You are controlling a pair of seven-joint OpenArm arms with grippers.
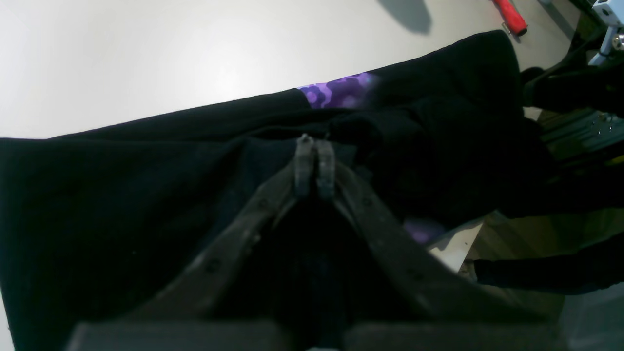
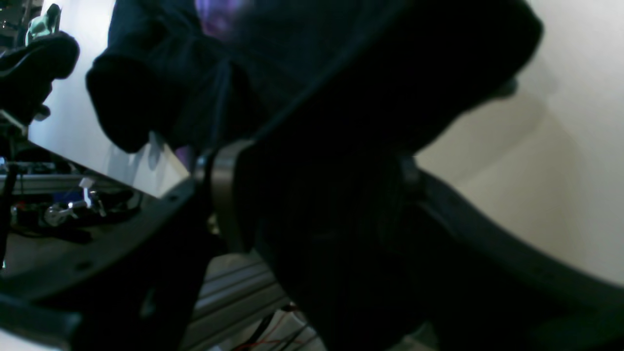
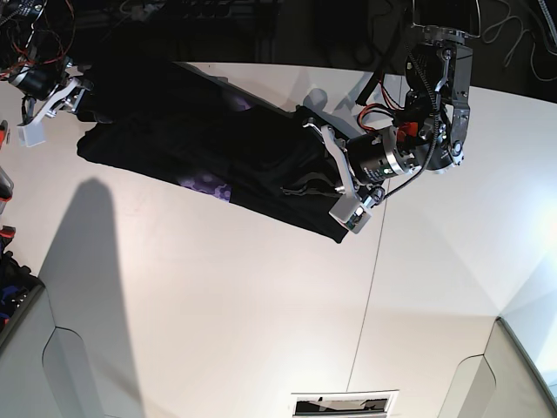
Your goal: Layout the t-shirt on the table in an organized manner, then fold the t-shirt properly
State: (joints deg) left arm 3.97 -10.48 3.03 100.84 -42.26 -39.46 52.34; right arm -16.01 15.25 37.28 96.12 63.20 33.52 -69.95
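The large black cloth t-shirt (image 3: 209, 148) with a purple patterned patch (image 3: 207, 185) lies stretched as a bunched band across the far left part of the wide white table (image 3: 261, 331), one end at the far left edge.

The left gripper (image 1: 314, 163) is fully closed, apparently pinching cloth. The right gripper (image 3: 54, 103) stands wide with dark cloth between its fingers; whether that counts as a grip cannot be told.

Risks: the far-left end overhangs the edge and could slide off; pulling apart may slip the cloth loose.

Hidden: the right fingertips, collar, sleeves and part of the print. The shirt's orientation is unclear.
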